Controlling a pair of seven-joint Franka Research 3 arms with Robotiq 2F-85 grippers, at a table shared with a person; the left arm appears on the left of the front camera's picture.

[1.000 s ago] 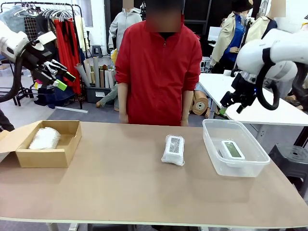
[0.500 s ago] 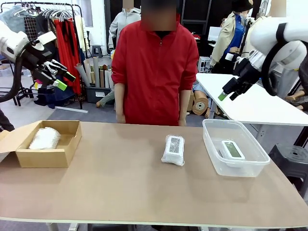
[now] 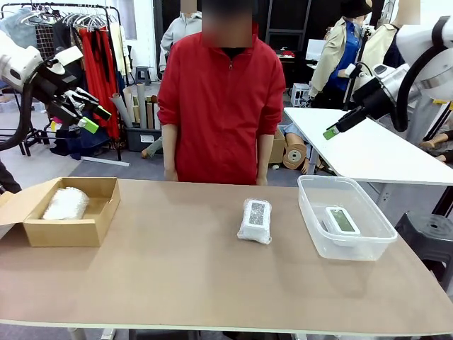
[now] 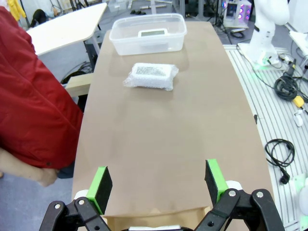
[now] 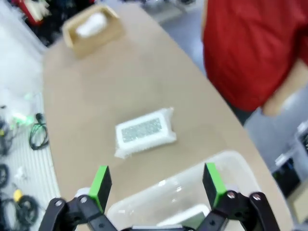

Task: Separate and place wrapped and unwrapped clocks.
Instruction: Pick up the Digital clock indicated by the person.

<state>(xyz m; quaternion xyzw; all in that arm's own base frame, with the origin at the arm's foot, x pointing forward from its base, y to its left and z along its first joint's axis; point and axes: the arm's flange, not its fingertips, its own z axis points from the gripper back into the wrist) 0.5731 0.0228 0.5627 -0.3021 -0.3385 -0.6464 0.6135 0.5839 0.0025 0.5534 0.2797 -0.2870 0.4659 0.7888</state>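
Observation:
One wrapped clock lies in crinkly plastic on the middle of the brown table. A second wrapped clock rests inside the cardboard box at the left. The unwrapped clock lies face up in the clear plastic bin at the right. My left gripper hangs open, high above the box. High above the bin and behind it, my right gripper is open and holds nothing.
A person in a red jacket stands at the far edge, arms hanging down. A white table stands behind the bin at the right. Clothes racks and boxes crowd the back left.
My right arm has lifted and swung up and back, away from the bin. The person has shifted slightly to the left. The left arm and the clocks have not moved.

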